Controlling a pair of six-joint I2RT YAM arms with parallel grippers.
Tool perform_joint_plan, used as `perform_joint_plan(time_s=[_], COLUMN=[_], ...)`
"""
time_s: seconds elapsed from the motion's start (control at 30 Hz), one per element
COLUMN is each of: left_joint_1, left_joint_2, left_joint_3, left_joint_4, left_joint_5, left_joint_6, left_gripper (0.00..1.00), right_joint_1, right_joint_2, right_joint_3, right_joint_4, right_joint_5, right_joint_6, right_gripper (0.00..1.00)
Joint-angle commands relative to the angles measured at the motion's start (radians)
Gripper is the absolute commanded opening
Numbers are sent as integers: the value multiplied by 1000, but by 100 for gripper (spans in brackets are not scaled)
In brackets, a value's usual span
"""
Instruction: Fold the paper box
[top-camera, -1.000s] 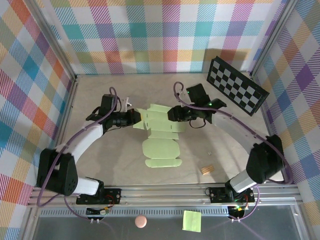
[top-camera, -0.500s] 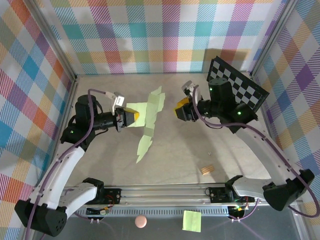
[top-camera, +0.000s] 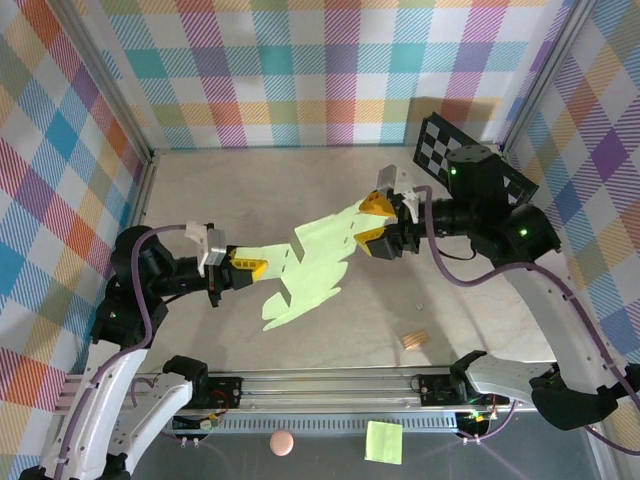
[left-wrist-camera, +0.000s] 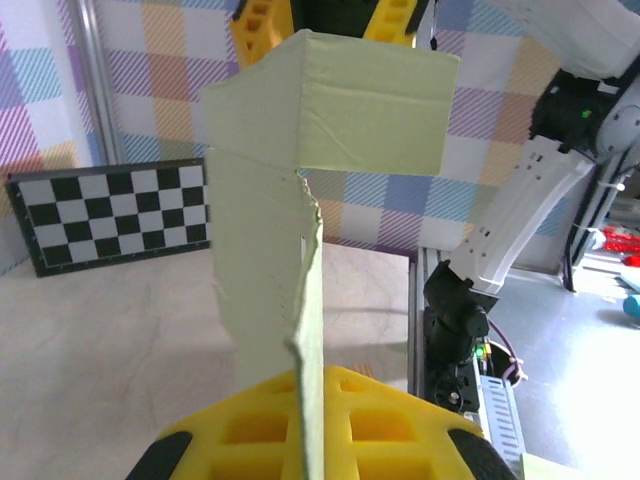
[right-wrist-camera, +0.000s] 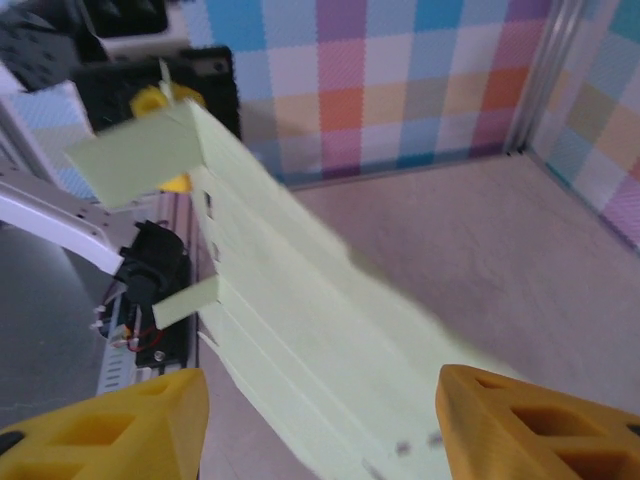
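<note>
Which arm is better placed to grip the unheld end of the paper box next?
Right. The right hand is open, its yellow fingers on either side of that end of the paper box, so it likely only needs to close. The left hand is shut on the other end, holding the sheet up.

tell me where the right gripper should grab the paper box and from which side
The right end flap of the paper box, opposite where the left gripper pinches it. Come from the right, one finger on each face: the thin sheet stretches toward the right gripper, whose open jaws straddle that end.
</note>
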Motion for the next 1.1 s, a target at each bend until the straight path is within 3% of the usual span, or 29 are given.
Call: perform_joint_plan(time_s=[0.0,0.23,0.4,0.63,0.7,0.9,1.07], left_joint_1=[-1,-3,-3,-4,-4,-4,-4], left_joint_2=[-3,20,47,57,57,57,57], left_joint_3=[-4,45,84,93,90,80,78], left_joint_4=[-39,-184,-297,-326,-329,-332,-332], left_joint_5=[96,105,128,125,126,126,125], left_joint_6=[114,239,344,374,380,383,384], left_gripper=[0,0,0,0,0,0,0], right_joint_1=[24,158,253,335,343,359,368], right_joint_2=[24,120,215,301,316,348,357], right_joint_3=[82,249,341,400,403,412,408], right_joint_4=[-115,-316,-497,-609,-622,-632,-629], right_joint_5=[-100,-20,128,256,254,235,233], right_joint_6=[-60,-153,-218,-242,-255,-268,-262], right_gripper=[63,66,65,47,39,26,22])
